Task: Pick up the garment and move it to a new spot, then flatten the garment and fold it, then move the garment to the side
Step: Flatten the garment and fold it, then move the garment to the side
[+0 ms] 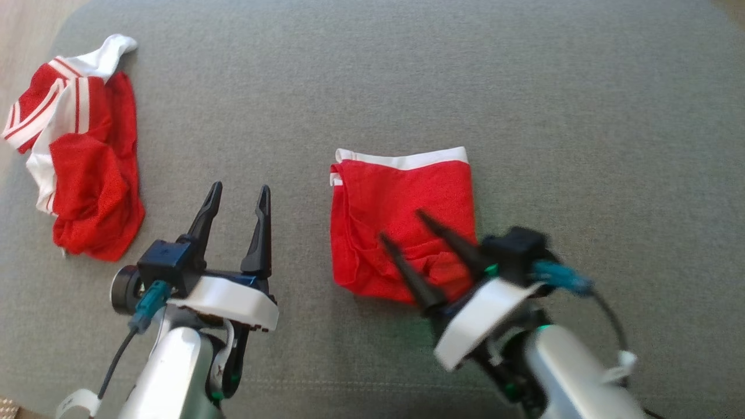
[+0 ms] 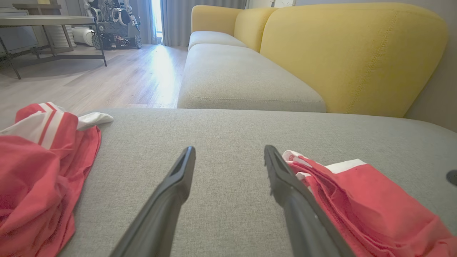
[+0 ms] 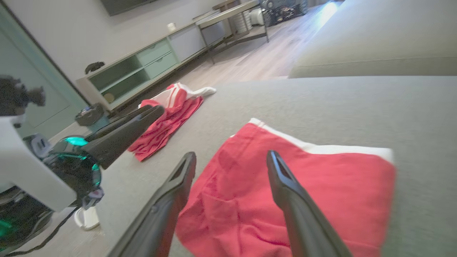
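On grey woven cushion [image 1: 524, 87] lies squarish red garment [image 1: 401, 198]; L claw [image 1: 240, 187], R claw [image 1: 400, 225] spread.

Red folded garment [image 1: 401, 215] with a white band, red-and-white striped heap [image 1: 87, 174], grey cushion [image 1: 524, 87], yellow backrest [image 2: 350, 53]

Holds left gripper [image 1: 241, 192] spread wide, fingers pointing straight ahead. Angles right gripper [image 1: 400, 225] up-left, fingers apart too. Has both pale forearms low in head view.
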